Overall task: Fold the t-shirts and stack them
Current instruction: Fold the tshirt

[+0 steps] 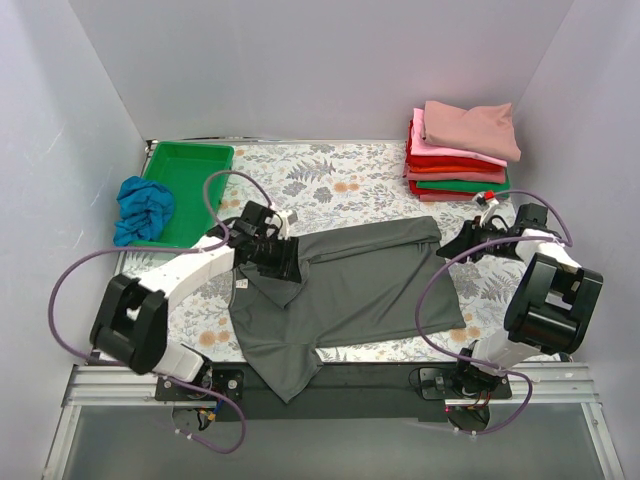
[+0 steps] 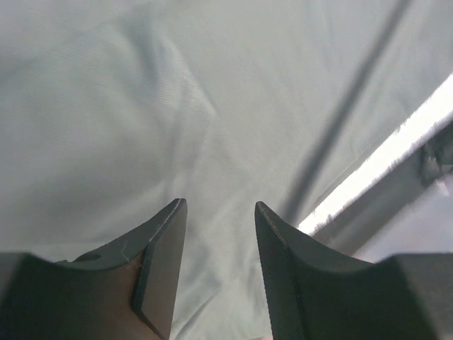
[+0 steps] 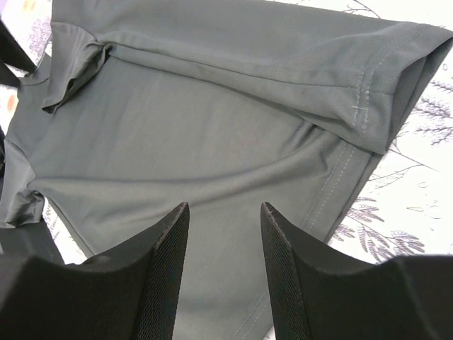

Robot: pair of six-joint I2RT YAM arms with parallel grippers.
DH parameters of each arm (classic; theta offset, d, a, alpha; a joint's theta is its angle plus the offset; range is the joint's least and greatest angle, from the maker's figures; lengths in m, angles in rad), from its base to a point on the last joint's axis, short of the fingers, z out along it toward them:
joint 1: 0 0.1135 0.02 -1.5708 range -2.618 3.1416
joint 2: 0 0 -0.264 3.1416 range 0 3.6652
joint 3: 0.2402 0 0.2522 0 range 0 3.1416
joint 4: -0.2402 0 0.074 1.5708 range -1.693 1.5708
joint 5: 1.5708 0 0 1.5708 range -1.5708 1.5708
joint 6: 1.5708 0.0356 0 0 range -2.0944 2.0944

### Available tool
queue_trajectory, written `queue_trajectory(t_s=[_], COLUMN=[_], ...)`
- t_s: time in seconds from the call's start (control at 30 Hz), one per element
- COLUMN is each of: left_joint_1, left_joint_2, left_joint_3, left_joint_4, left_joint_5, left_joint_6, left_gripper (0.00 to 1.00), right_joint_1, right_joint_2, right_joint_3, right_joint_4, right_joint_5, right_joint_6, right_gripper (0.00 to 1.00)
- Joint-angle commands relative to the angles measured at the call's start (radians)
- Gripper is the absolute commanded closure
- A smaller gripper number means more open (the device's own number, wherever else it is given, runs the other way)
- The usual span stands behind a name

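Left claw (image 2: 219,205): half-open, empty, over grey t-shirt (image 1: 350,285).
Right claw (image 3: 224,207): half-open, empty, at its hem side.
Next: pinch both edges, fold evenly.

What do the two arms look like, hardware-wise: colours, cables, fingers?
Left arm and right arm: white links, chunky black joint housings, black bases. A lilac cable loops loose along each. Fingers are black tapered wedges; the right pair's inner faces are finely ribbed.
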Motion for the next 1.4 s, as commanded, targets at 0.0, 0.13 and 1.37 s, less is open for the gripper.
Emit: queue_trajectory(t_s=[0.0, 0.13, 1.37], left_joint_1=[0.001, 0.003, 0.009], left_joint_2=[-0.180, -0.348, -0.524], left_joint_3=[0.038, -0.017, -0.241], left_joint_4=[0.017, 0.050, 0.098], left_joint_5=[-0.312, -0.516, -0.523], left_joint_6=[-0.066, -0.124, -0.201], left_gripper=[0.57, 0.42, 0.35], right_joint_1=[0.007, 0.076, 0.170], right_joint_2=[0.015, 0.075, 0.250], right_joint_3=[0.072, 0.146, 0.258], right_joint_4=[-0.020, 0.026, 0.069], right_joint_5=[0.017, 0.178, 0.534], right_joint_6=[-0.023, 0.057, 0.124], right_gripper=[0.49, 0.53, 0.99])
